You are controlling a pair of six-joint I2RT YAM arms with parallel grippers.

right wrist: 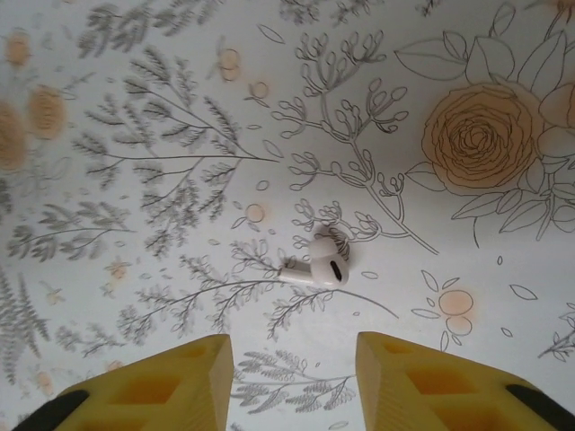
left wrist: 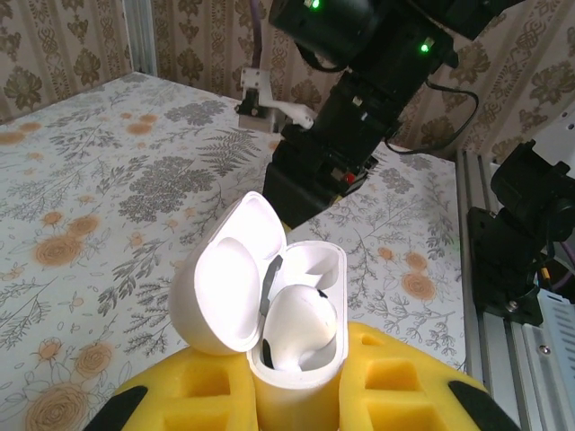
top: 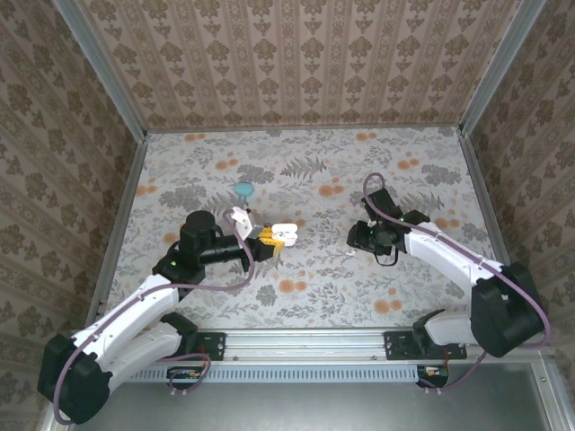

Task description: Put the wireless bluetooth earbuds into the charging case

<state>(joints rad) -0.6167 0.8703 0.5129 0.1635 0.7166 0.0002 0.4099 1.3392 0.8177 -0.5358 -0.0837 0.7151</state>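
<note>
floral-patterned table [top: 314,171], white earbud [right wrist: 319,263] lying on it, small teal object [top: 243,189], perhaps a case

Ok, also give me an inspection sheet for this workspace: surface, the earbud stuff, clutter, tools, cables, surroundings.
Surface: floral table, flat and printed.
Job's things: charging case, white, lid open, with one seated earbud inside; one loose earbud, white, lying on the table.
Clutter: small teal item on the table beyond the left arm; too small to identify.
Tools: left tool shut on the charging case, holding it upright; right tool open, above the loose earbud, not touching it.
Cables: purple cable looped along each arm.
Surroundings: patterned walls on three sides; metal rail at the near edge.
</note>
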